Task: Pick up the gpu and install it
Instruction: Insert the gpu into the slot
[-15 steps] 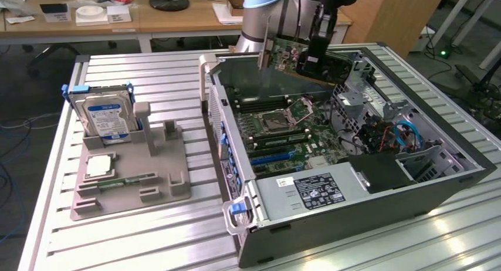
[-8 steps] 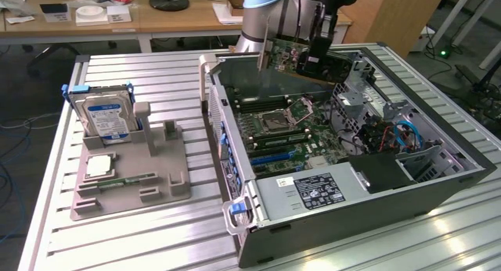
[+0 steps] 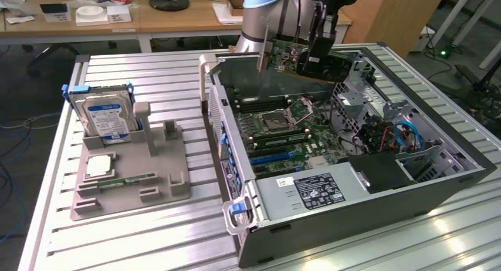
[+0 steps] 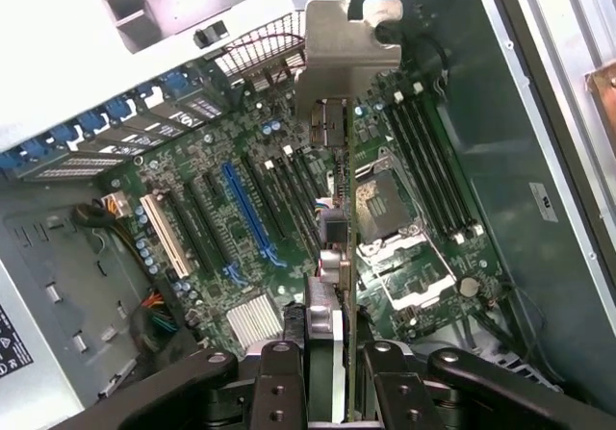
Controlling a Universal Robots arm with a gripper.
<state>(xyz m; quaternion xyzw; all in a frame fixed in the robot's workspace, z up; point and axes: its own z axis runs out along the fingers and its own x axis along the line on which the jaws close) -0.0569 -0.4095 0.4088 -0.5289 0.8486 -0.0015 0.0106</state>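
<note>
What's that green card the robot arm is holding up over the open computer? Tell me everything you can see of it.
The gpu is a thin green circuit board with a black cooler block and a silver metal end bracket. The gripper clamps it upright on edge, in the air above the open computer case and its motherboard. Nothing else touches it; it sits in no slot.

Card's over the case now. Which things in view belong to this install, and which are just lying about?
In the job: green expansion card with silver metal bracket, clamped in the black gripper; open black computer case; green motherboard with blue slot.
Lying about: silver hard drive with blue label; narrow green RAM stick; grey plastic holder tray.
</note>
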